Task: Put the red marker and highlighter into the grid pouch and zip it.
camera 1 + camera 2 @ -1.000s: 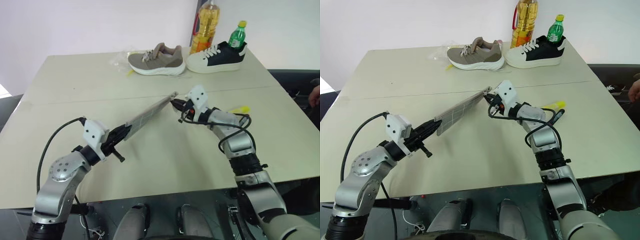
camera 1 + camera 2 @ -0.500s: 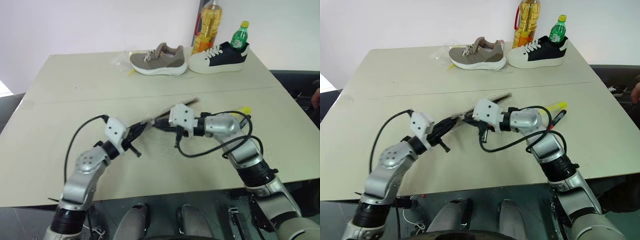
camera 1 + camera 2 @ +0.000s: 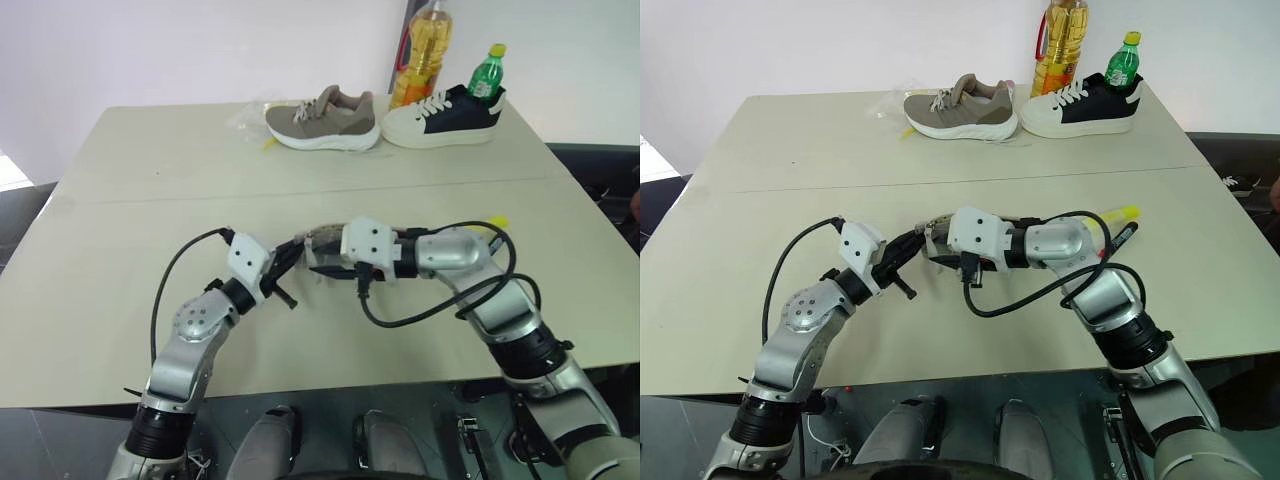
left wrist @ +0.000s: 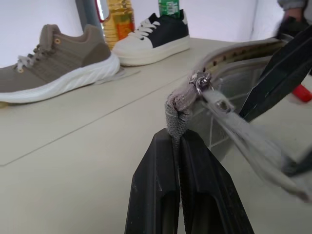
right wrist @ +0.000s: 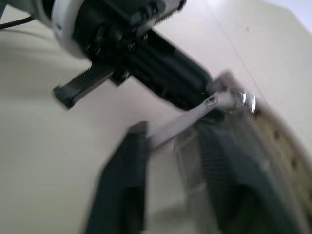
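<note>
Left gripper [image 4: 178, 141] pinches grey grid-lined fabric pouch [image 4: 229, 73] end, right gripper [image 3: 940, 250] half-spread at zipper pull [image 4: 219, 103]; yellow highlighter [image 3: 1118, 214] lies behind right arm.

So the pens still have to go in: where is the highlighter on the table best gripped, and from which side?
Grip the highlighter across the middle of its slim yellow barrel, coming from above. It lies flat on the table beside the red marker, with a small gap between them, so fingers set across the barrel probably fit without nudging the marker.
</note>
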